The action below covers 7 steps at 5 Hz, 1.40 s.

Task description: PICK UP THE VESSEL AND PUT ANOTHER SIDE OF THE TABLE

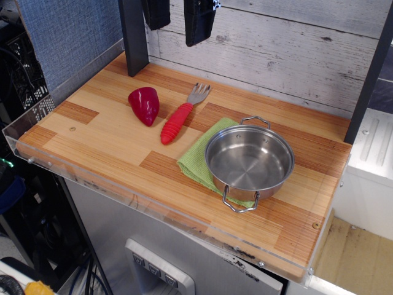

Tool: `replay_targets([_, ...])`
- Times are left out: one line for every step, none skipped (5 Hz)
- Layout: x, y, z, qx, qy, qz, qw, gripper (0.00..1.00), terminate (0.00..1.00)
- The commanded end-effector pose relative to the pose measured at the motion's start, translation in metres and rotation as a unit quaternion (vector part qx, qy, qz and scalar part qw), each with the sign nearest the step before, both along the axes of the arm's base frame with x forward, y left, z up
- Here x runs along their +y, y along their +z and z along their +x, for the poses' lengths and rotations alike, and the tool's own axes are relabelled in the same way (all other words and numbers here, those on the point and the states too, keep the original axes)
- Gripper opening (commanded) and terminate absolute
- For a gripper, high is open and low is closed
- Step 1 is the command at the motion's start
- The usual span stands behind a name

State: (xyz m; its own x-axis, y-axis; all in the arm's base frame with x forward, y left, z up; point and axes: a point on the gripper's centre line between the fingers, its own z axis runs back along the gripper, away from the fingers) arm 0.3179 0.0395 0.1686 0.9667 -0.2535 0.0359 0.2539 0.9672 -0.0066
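Note:
The vessel is a shiny steel pot with two wire loop handles. It stands on the right part of the wooden table, partly on top of a green cloth. It is empty. My gripper hangs at the top of the view, well above the back edge of the table and far up and left of the vessel. Its two black fingers stand apart with nothing between them.
A dark red pepper lies at the middle left. A fork with a red ribbed handle lies beside it. A dark post stands at the back left, another at the right. A clear acrylic rim edges the table.

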Motion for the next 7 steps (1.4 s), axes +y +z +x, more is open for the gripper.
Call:
replay_targets([0.000, 0.000, 0.000, 0.000, 0.000, 0.000, 1.0000, 1.00, 0.00])
replay_targets([-0.016, -0.013, 0.000, -0.007, -0.013, 0.000, 0.9999, 1.00, 0.00])
replay_targets([-0.035, -0.032, -0.003, -0.005, -0.014, -0.002, 0.9999, 1.00, 0.00])
replay_targets([-0.052, -0.056, -0.008, -0.004, -0.011, 0.010, 0.9999, 1.00, 0.00])
replay_targets([-0.060, -0.085, -0.010, -0.001, -0.016, 0.041, 0.9990, 1.00, 0.00])
replay_targets([-0.056, -0.108, -0.011, 0.024, -0.021, 0.060, 0.9977, 1.00, 0.00])
replay_targets([-0.046, -0.124, -0.014, 0.048, -0.026, 0.081, 0.9953, 1.00, 0.00])
